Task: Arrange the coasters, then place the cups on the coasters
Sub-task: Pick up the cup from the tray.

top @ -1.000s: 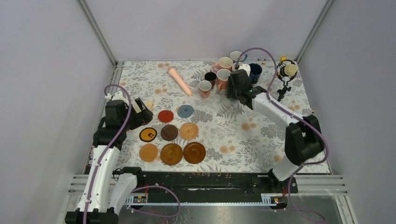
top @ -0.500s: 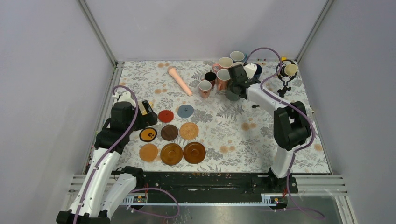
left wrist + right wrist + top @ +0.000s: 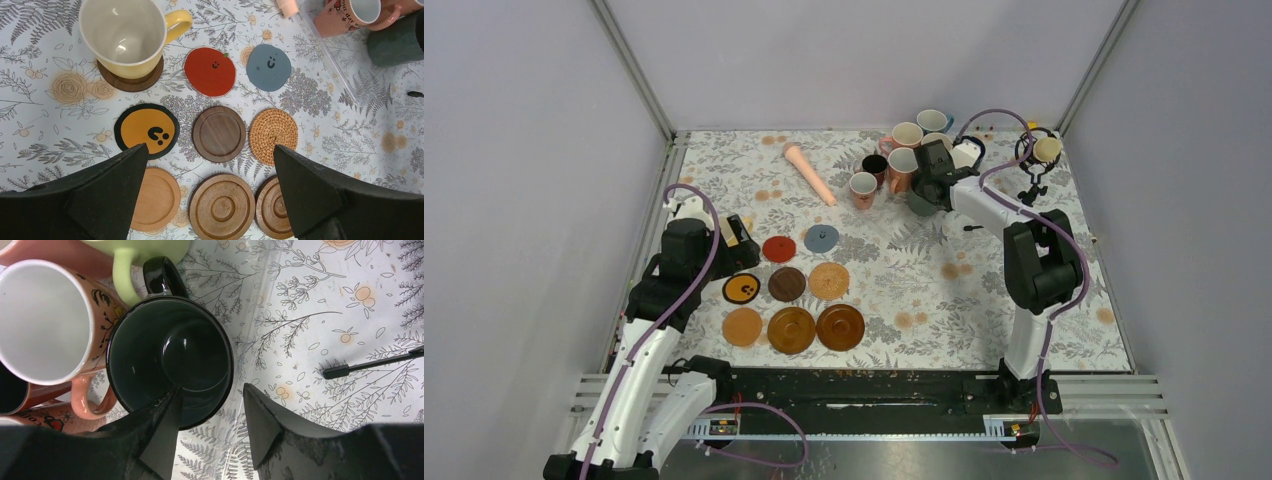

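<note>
At one o'clock, right pincer (image 3: pixel 212 390) stands open astride the rim of the dark mug (image 3: pixel 150 340); at nine, left pincer (image 3: pixel 210 148) gapes over coasters (image 3: pixel 219 134).

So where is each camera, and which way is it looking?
Top camera: high behind the robot, looking down at the flowery table; left arm and right arm show.
Left wrist camera: on the left arm, looking down at the coasters and yellow mug; the open left gripper shows.
Right wrist camera: on the right arm, looking into the dark mug; the right gripper straddles its rim.
Shared: top and left wrist views both show the red coaster.
</note>
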